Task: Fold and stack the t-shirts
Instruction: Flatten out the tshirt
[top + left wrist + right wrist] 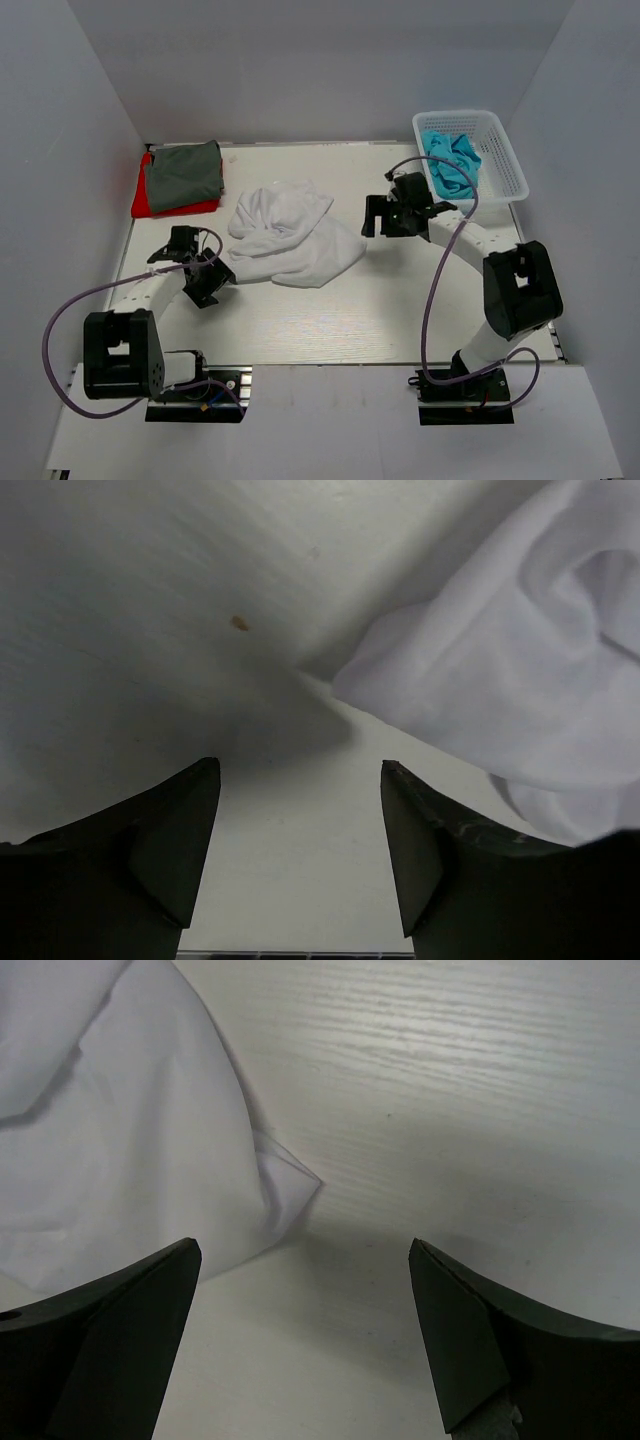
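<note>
You had one table (400, 320) carrying everything. The white t-shirt (285, 235) lay crumpled and unfolded at its centre, between your two arms. The white mesh basket (505, 165) stood at the far right corner with turquoise t-shirts (452, 165) bunched inside. At the far left, the dark grey t-shirt (183, 172) lay folded on top of the red t-shirt (142, 200). Only the overhead view recorded the basket and that stack; neither wrist camera reached them.

Your left gripper (205, 268) sat low at the white shirt's left edge. The left wrist view showed what the overhead could not: jaws released, bare table between them, cloth ahead and to the right. Whether the cloth touched the right finger could not be told. Your right gripper (380, 208) sat beside the shirt's right edge. Its wrist view showed the jaws spread wide, holding nothing, with a corner of white cloth ahead on the left. The left wrist view alone picked up a small brown mark (240, 623) on the tabletop.
</note>
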### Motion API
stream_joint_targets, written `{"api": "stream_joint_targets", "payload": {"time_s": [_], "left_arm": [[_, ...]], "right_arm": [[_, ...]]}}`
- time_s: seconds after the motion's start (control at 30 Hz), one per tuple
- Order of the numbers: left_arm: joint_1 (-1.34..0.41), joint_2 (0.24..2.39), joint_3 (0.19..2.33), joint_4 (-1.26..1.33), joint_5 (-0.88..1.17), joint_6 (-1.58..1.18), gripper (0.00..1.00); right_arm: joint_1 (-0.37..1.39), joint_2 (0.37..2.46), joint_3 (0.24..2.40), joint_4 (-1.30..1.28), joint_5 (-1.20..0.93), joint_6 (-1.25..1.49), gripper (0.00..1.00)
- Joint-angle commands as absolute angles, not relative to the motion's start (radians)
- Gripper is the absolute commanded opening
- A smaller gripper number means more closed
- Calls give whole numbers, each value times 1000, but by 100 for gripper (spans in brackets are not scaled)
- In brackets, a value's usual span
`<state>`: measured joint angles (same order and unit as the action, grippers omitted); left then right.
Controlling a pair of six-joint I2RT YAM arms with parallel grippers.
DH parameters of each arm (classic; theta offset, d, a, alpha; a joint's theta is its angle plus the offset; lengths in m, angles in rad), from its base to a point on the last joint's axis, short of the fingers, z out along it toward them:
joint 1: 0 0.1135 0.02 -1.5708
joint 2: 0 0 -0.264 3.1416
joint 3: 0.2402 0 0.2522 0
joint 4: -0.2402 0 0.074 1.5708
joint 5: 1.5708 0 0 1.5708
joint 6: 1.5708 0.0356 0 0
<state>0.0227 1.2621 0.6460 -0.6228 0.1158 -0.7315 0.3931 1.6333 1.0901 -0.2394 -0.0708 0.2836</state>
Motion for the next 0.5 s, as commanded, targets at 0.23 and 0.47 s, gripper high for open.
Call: {"api": "stream_joint_targets", "payload": {"time_s": [0.23,0.47], "left_arm": [[-28,1431,664,-540,94,-762,58],[-46,1451,699,-528,74,-744,62]], "right_arm": [[483,1801,1114,-137,-133,311,89],[520,1844,1120,-152,-112,310,55]]}}
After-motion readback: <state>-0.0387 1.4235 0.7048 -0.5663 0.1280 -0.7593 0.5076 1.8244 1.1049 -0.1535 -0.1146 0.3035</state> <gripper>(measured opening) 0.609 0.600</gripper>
